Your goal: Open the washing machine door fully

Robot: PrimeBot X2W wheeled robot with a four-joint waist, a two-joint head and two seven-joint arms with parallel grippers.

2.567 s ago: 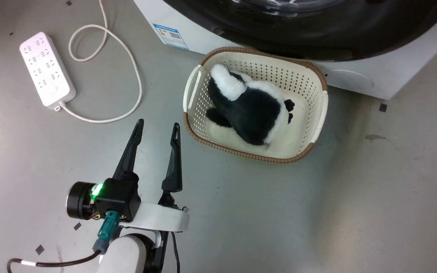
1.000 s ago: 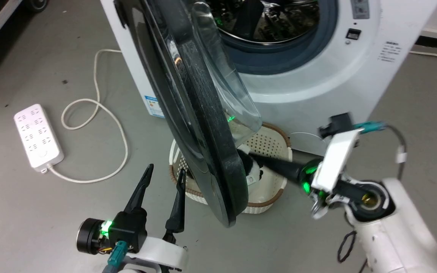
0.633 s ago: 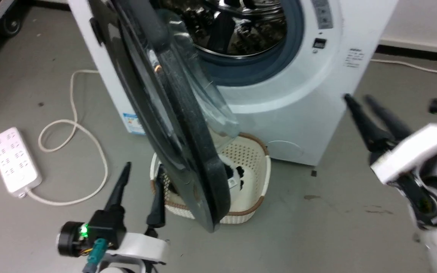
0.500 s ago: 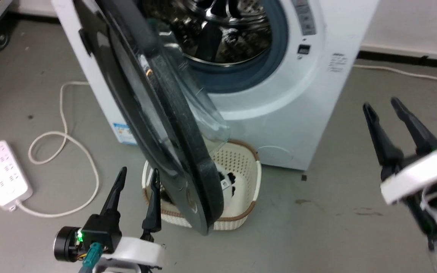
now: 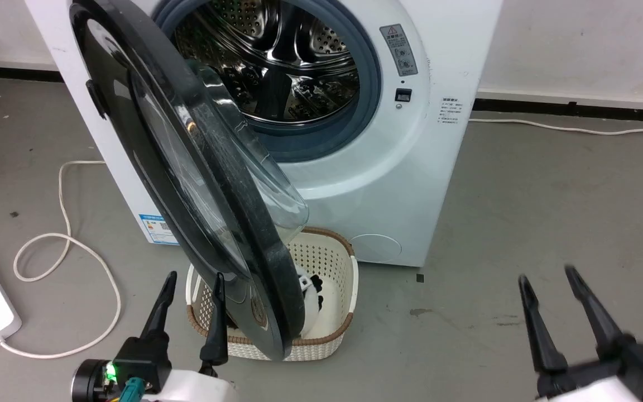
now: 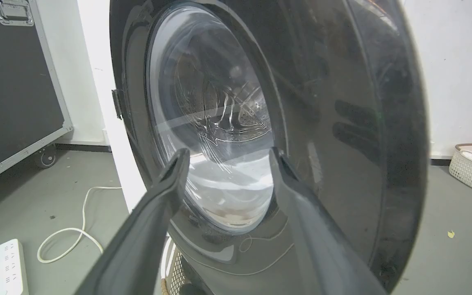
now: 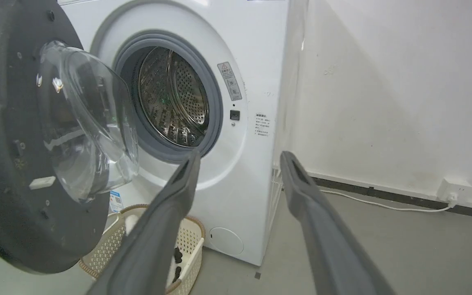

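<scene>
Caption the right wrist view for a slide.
Washer with door open, drum exposed, basket below; right jaws apart, touching nothing.

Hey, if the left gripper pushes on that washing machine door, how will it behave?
The washing machine door looks rigid, so it should probably swing as one piece rather than flex. Its glossy black face may let fingers slide. The thick glass dome suggests some weight.
</scene>
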